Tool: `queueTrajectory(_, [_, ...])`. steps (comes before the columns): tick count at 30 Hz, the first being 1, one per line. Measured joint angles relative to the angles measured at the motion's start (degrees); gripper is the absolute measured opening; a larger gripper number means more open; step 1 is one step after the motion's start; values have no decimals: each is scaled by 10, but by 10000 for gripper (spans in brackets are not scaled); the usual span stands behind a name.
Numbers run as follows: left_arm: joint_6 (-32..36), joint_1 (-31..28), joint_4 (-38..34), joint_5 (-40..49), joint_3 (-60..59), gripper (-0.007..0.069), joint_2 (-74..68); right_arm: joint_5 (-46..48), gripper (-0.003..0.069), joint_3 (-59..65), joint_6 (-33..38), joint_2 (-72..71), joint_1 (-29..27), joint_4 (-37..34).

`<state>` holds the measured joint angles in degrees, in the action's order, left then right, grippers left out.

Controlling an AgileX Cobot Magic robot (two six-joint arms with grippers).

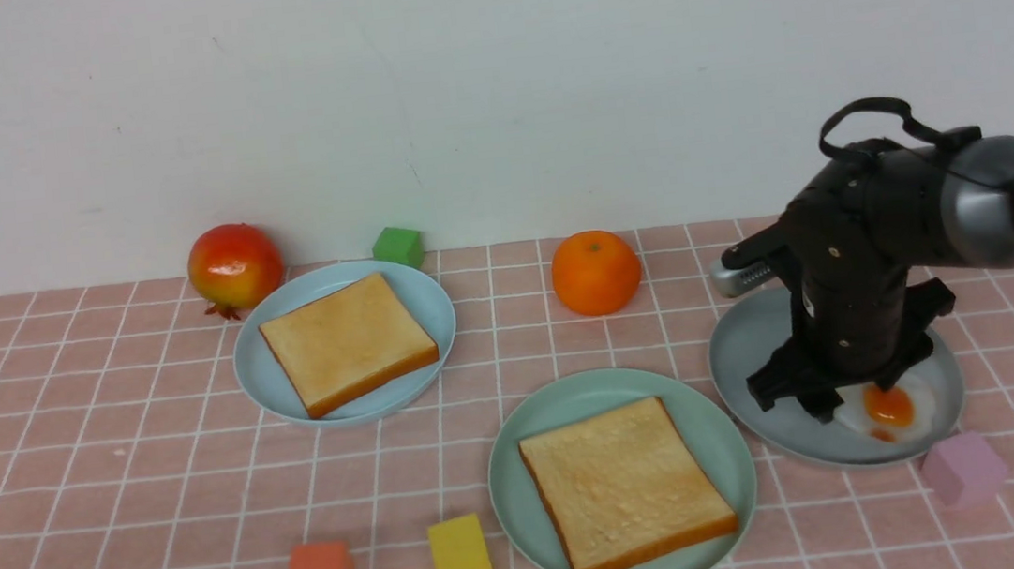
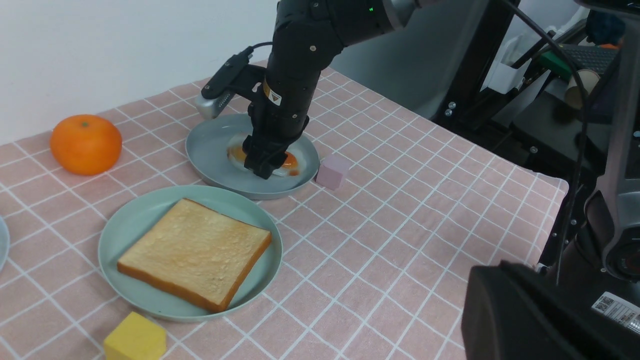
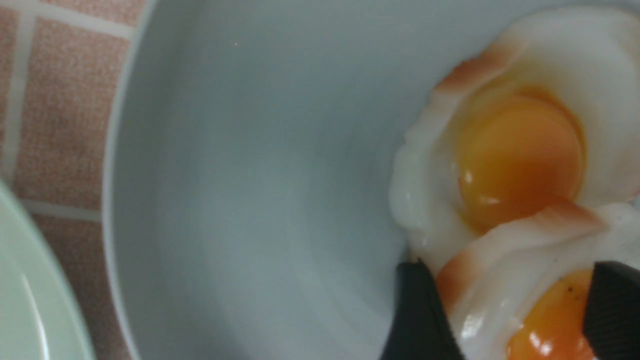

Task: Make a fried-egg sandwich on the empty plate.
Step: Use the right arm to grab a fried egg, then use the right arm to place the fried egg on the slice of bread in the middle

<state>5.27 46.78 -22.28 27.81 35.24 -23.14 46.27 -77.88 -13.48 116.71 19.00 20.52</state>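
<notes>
Only close-up: egg [image 3: 545,320] atop fried egg [image 3: 520,160]

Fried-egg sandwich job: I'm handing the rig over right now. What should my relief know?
Left end effector: shut.
Right end effector: open, low over the round grey plate, jaws either side of a glossy white toy fried egg that overlaps a second egg; nothing gripped yet.
Round mint-green plastic plate: holds one square golden-brown toast slice.
Second toast slice: on the round light blue plate.
Done: bottom toast in place.
Left: egg onto it, then the second slice on top.
</notes>
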Motion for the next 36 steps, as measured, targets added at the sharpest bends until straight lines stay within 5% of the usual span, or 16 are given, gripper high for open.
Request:
queueTrajectory(6, [0, 0, 0, 0, 0, 12, 0, 1, 285, -2, 5, 3, 1, 7])
queueTrajectory(15, [0, 0, -1, 1, 0, 12, 0, 29, 223, -2, 5, -4, 8, 16])
queueTrajectory(20, [0, 0, -1, 1, 0, 12, 0, 58, 62, 0, 5, -39, 22, 20])
queueTrajectory(36, [1, 0, 9, 14, 0, 12, 0, 115, 64, 2, 16, -126, 31, 17])
